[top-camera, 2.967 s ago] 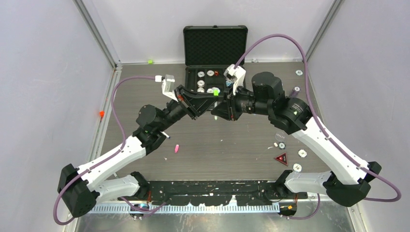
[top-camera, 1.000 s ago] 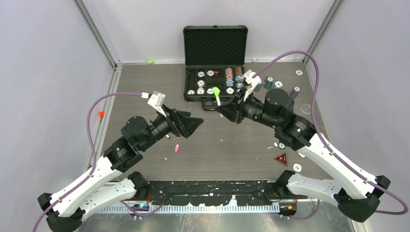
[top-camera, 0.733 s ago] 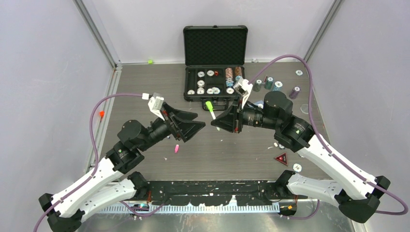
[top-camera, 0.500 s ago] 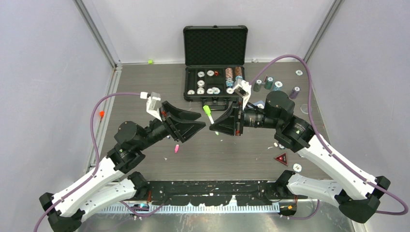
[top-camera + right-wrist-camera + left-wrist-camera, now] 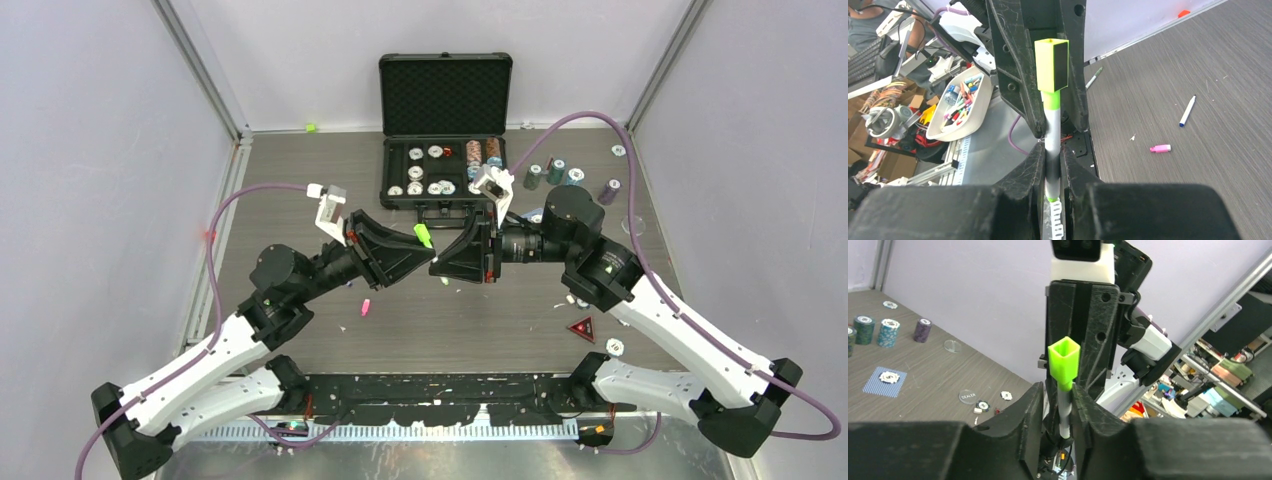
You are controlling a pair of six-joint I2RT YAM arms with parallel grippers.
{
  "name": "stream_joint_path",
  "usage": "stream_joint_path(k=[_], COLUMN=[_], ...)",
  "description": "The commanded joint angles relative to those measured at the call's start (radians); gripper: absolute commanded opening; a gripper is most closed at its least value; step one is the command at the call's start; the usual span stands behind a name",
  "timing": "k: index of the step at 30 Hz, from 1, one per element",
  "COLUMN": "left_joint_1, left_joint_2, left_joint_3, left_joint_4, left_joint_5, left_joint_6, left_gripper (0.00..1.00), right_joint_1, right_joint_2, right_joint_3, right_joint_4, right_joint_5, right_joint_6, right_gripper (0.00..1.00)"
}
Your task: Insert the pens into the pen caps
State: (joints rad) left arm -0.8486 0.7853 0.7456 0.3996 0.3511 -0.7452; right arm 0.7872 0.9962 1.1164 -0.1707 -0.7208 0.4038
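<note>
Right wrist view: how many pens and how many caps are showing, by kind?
Pens: 3 (green-capped pen, white pen, dark pen)
Caps: 2 (green cap, pink cap)
Total: 5

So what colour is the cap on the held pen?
The cap is neon green, clearest in left wrist view.

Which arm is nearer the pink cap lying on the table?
Left. The left arm passes just beyond the pink cap; the right arm is farther off to its right.
</note>
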Motion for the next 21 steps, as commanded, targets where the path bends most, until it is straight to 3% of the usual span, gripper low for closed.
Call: stream_joint_path(k=[1,4,6,8,10,11,16,21], left_joint_1=[0.002,0.002,0.002,0.002,0.002,0.001,0.002,0.002], left_joint_2=[0.005,0.008,0.007,0.000,-0.011,-0.015,-0.013,0.011], left_joint_3=[0.005,0.000,-0.002,-0.008,-0.009,-0.007,0.024,0.048], left_joint_4=[0.088,0.096,0.085,0.058,0.014,-0.013,-0.119,-0.171], left_joint_5=[0.035,0.038,0.035,0.014,-0.023,-0.054,-0.119,-0.165], left_joint_6=[-0.011,-0.014,-0.009,0.002,0.013,0.018,0.039,0.034], left_gripper=[0.19,0.03,0.00,0.00,0.00,0.00,0.00,0.00], right_joint_1=[0.000,0.002,0.004,0.004,0.004,0.004,0.004,0.004], right_joint_2=[0.004,0.008,0.009,0.005,-0.001,-0.006,-0.030,-0.027], right_joint_3=[0.012,0.013,0.020,0.029,0.037,0.039,0.029,0.016], right_joint_4=[0.052,0.052,0.042,0.003,-0.045,-0.069,-0.143,-0.139], right_joint_5=[-0.041,-0.044,-0.029,0.002,0.052,0.080,0.242,0.307], right_joint_6=[0.011,0.012,0.012,-0.002,-0.023,-0.037,-0.069,-0.064], right_gripper=[0.00,0.00,0.04,0.21,0.46,0.53,0.56,0.52])
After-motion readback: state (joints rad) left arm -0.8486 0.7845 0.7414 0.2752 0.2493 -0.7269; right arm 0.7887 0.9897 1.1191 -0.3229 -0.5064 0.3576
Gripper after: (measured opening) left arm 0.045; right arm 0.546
